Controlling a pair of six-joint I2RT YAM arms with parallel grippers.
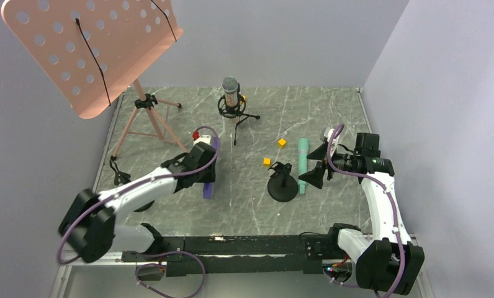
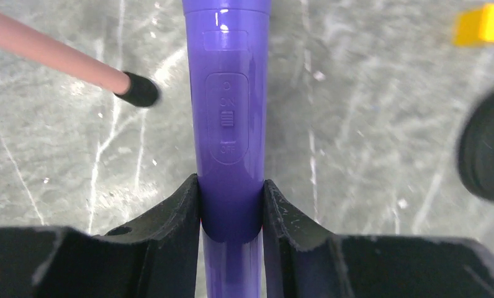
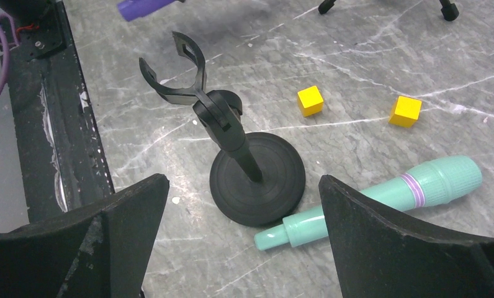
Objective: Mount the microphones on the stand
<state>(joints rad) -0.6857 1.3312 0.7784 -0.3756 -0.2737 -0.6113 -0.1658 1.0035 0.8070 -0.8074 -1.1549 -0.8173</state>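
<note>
Wrist of the left claw (image 1: 208, 176) hides most of the purple microphone (image 1: 208, 190) from above, left of the bench's middle, long axis running near edge to far edge. Left wrist view cuts off both ends. The glossy barrel, switch up, is clenched. Right wrist view shows the right claw (image 3: 243, 184) released above the black stand (image 3: 257, 180) and the flat-lying mint microphone (image 3: 381, 202).

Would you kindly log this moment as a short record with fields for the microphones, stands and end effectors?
purple microphone: clamped by the left end effector
mint green microphone: lying on the table beside the round-base stand
silver-pink microphone: upright in the tripod stand at the back
round-base stand: clip empty
right end effector: open, holding nothing
yellow cubes: three, loose on the table
</note>
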